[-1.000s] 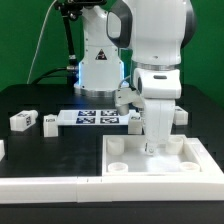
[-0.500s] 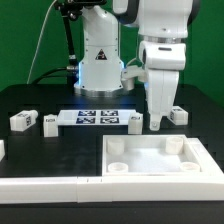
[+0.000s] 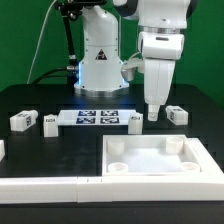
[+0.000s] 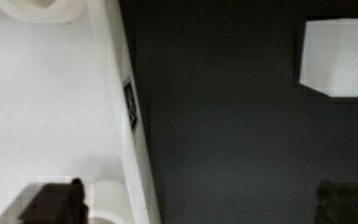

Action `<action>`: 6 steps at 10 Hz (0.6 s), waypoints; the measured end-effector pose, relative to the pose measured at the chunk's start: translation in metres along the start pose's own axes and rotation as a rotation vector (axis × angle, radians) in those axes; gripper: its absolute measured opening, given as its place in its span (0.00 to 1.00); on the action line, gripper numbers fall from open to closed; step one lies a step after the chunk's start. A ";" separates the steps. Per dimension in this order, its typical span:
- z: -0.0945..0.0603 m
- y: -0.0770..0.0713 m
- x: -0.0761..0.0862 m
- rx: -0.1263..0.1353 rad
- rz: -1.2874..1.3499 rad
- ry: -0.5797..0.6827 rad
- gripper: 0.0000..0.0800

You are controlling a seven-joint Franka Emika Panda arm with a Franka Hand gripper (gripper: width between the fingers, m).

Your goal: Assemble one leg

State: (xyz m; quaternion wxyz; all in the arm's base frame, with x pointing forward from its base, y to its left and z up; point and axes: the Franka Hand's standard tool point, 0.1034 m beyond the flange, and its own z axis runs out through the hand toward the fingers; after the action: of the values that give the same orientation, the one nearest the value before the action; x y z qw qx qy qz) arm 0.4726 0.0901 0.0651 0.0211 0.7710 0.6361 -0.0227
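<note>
My gripper (image 3: 153, 108) hangs open and empty above the table, just behind the far edge of the large white tray (image 3: 160, 160). Several small white legs with marker tags lie on the black table: two at the exterior view's left (image 3: 24, 120) (image 3: 50, 123), one by the marker board's end (image 3: 135, 120), one at the right (image 3: 176, 114). In the wrist view the gripper (image 4: 197, 200) has its dark fingers (image 4: 51, 202) wide apart over bare black table. The tray's edge (image 4: 51, 100) lies to one side and a blurred white block (image 4: 341, 58) to the other.
The marker board (image 3: 95, 118) lies flat in front of the robot base (image 3: 100, 65). A white raised bar (image 3: 40, 186) runs along the front at the exterior view's left, joined to the tray. The tray has round corner sockets (image 3: 117, 150).
The gripper has risen from low at the tray's far corner to well above the table, holding nothing. The legs and the tray have not moved.
</note>
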 end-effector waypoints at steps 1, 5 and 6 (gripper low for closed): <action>0.001 -0.001 0.000 0.002 0.087 0.003 0.81; 0.012 -0.042 0.006 0.056 0.699 0.011 0.81; 0.012 -0.047 0.010 0.070 0.801 0.011 0.81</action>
State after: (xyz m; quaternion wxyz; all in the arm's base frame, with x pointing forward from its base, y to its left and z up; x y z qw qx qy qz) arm 0.4283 0.1084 0.0518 -0.0016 0.9583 0.2842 -0.0301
